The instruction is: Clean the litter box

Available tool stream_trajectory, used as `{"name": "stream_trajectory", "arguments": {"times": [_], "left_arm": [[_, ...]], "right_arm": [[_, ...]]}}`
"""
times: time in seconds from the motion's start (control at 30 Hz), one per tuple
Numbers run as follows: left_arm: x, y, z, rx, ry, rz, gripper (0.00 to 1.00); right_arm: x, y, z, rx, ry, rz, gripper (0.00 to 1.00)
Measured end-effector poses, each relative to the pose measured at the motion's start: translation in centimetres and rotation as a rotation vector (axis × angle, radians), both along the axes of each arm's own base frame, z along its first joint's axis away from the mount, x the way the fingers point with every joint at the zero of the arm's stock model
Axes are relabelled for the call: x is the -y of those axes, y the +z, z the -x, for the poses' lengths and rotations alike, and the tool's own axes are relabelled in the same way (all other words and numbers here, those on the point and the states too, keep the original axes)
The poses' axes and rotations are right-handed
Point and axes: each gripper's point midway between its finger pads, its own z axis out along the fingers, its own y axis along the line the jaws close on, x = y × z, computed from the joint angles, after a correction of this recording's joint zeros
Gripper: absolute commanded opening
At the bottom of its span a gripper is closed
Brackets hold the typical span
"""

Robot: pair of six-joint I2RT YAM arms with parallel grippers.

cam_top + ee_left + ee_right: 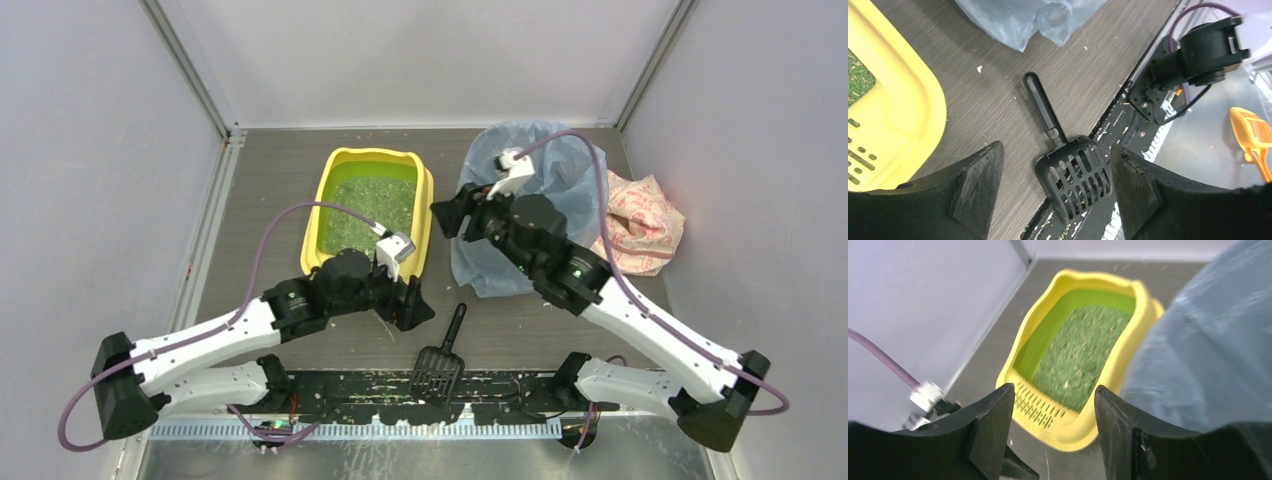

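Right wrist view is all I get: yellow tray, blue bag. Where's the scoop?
Observer: The black scoop lies flat at the near edge of the table, unheld.
Operator: Left gripper?
Observer: The left gripper is open, hovering to the left of the scoop's handle.
Operator: Anything right of the bin?
Observer: A pink patterned bag sits beside the blue-bagged bin, on its right.
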Motion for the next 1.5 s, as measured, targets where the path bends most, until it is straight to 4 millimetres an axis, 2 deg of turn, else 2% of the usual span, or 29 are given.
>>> {"name": "stream_trajectory", "arguments": {"times": [0.1, 0.2, 0.3, 0.47, 0.6, 0.83, 1.07, 1.23, 1.5], "left_arm": [[0.8, -1.6, 0.0, 0.0, 0.019, -0.049, 0.76], [1.6, -4.1, -0.6, 0.017, 0.071, -0.142, 0.75], [2.9, -6.9, -0.9, 0.03, 0.108, -0.259, 0.74], [5.9, -9.6, -2.1, 0.069, 0.195, -0.39, 0.73], [7.1, -10.3, -3.1, 0.086, 0.271, -0.429, 0.72], [7.6, -11.6, -3.8, 0.069, 0.34, -0.466, 0.78], [8.8, -13.7, -2.1, 0.043, 0.316, -0.508, 0.79], [9.1, -14.0, -1.1, 0.015, 0.297, -0.504, 0.76], [9.0, -15.0, -0.7, -0.018, 0.304, -0.512, 0.71]], "right_arm": [[2.7, 2.8, 0.1, 0.059, -0.092, -0.06, 0.64], [4.4, 4.6, 0.6, 0.095, -0.136, -0.101, 0.64], [5.0, 5.0, 0.8, 0.103, -0.152, -0.112, 0.64], [5.2, 4.3, 0.9, 0.085, -0.158, -0.088, 0.64], [5.6, 4.2, 1.1, 0.081, -0.16, -0.079, 0.64], [6.9, 4.7, 1.9, 0.099, -0.173, -0.078, 0.7], [7.7, 4.6, 2.3, 0.106, -0.186, -0.078, 0.71], [7.7, 4.4, 2.3, 0.103, -0.188, -0.073, 0.71], [7.7, 4.2, 2.3, 0.098, -0.188, -0.068, 0.74]]}}
